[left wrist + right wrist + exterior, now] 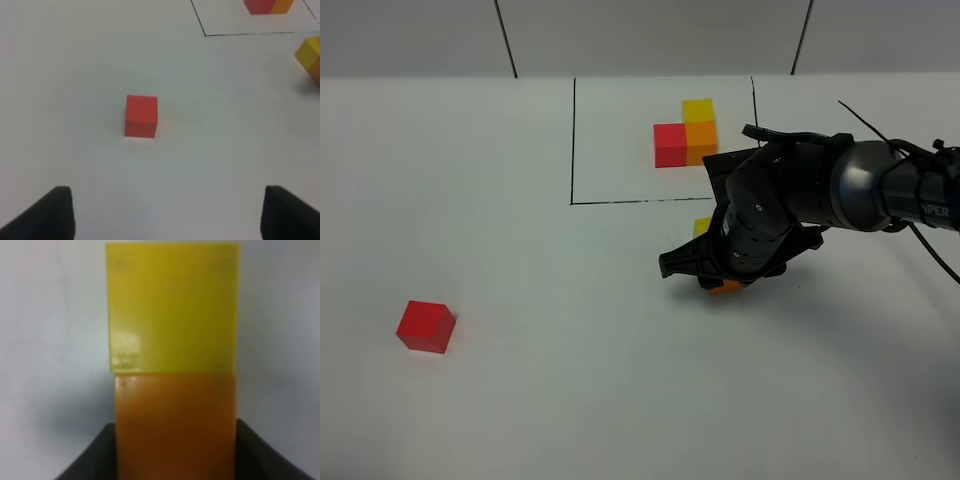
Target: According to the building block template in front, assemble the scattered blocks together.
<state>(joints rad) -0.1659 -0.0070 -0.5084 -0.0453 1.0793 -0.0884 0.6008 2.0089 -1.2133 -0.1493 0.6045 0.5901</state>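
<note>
From the high camera, the template (685, 132) sits inside its drawn black frame at the far side of the desk (540, 410). The right pincer (724, 276) is down just in front of that frame, over the orange cube (726, 288), and the yellow cube (701, 227) peeps out behind the arm. The red cube (425, 326) lies alone, well apart to the left. The left wrist view shows the left pincer (167, 215) released and spread wide, with the red cube ahead, untouched. The right wrist view shows the right pincer clenched on the orange cube's sides, one face flush against the yellow cube. The cubes look light, rigid and rather glossy, so I judge that gripping opposite flat faces squarely is the safest hold.
</note>
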